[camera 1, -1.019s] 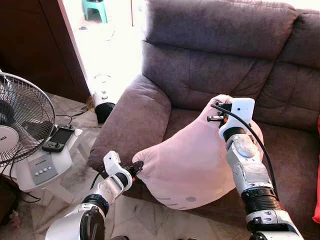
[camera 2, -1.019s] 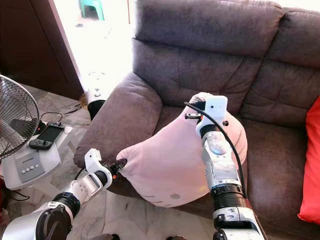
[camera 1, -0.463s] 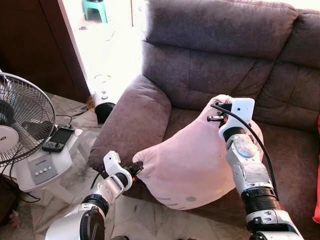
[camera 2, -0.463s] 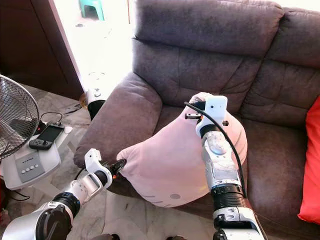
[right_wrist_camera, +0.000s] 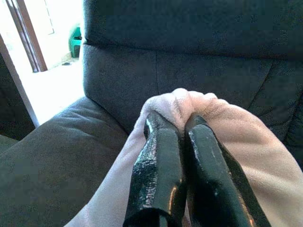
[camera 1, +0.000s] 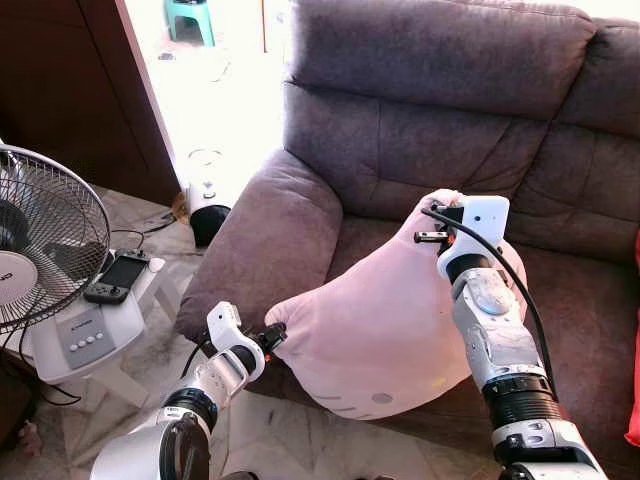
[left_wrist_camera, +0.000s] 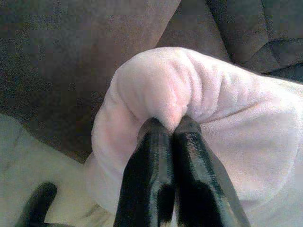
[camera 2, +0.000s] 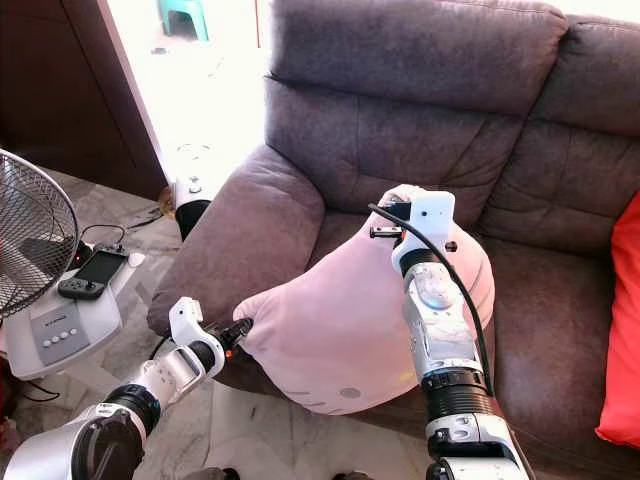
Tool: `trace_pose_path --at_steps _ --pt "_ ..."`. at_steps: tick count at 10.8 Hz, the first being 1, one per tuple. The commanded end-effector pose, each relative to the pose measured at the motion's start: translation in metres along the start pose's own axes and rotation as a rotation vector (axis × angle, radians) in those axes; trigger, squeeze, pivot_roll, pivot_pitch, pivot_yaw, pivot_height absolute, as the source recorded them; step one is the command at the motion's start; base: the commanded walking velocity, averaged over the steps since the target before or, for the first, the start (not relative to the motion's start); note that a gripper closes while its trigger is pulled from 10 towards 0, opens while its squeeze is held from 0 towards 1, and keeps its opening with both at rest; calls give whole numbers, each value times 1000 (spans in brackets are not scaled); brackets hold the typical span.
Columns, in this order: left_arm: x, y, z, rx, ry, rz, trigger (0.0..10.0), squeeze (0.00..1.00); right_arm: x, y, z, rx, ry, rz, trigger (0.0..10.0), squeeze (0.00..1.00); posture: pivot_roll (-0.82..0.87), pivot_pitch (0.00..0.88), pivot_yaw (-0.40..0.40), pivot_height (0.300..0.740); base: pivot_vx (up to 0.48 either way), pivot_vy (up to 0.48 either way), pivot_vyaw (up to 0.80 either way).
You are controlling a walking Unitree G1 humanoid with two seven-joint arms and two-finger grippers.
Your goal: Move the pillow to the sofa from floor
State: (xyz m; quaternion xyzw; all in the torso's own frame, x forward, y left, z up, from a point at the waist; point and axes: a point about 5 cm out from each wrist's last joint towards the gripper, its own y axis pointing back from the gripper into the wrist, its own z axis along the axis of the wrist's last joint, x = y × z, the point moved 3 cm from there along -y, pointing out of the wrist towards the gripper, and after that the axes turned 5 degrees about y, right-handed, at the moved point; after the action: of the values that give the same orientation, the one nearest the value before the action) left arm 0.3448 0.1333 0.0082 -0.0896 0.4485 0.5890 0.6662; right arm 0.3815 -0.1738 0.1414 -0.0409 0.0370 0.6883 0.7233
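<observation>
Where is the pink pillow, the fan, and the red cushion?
pink pillow (camera 1: pixel 375 320), left eye view, middle of its front face.
fan (camera 1: pixel 45 250), left eye view, on its wire grille.
red cushion (camera 2: pixel 620 330), right eye view, its visible left part on the sofa seat.

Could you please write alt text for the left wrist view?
Left gripper, jaws shut on a bunched corner of the pink pillow. Behind it is the grey sofa, with pale floor below.

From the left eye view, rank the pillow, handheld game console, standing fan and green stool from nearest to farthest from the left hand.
1. Pillow: pinched at its corner by the left hand.
2. Handheld game console: on the white stand, left.
3. Standing fan: far left.
4. Green stool: in the doorway, top.
</observation>
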Motion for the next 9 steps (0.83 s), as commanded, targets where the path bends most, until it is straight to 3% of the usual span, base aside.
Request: trace_pose_path --at_steps 1,2,4,6,7,9 --pt "-48 10 97 -399 -325 -112 10000 0 -23 -8 54 -169 48 -136 10000 0 27 23 -42 740 0 0 0" --pt "-58 14 110 -461 -381 -135 10000 0 -22 -9 54 -171 53 -138 10000 0 30 17 -41 740 0 0 0" --pt "-55 12 103 -452 -385 -112 10000 0 -10 -7 33 -117 38 -71 10000 0 29 13 -35 740 0 0 0" --pt "-59 16 104 -495 -419 -101 10000 0 -12 -4 25 -97 41 -86 10000 0 28 16 -35 740 0 0 0" --pt "-66 20 109 -543 -476 -95 10000 0 -17 0 14 -67 64 -116 10000 0 27 22 -39 740 0 0 0" --pt "-83 27 104 -591 -669 -123 10000 0 -25 24 -26 21 74 -188 10000 0 34 34 -36 740 0 0 0"
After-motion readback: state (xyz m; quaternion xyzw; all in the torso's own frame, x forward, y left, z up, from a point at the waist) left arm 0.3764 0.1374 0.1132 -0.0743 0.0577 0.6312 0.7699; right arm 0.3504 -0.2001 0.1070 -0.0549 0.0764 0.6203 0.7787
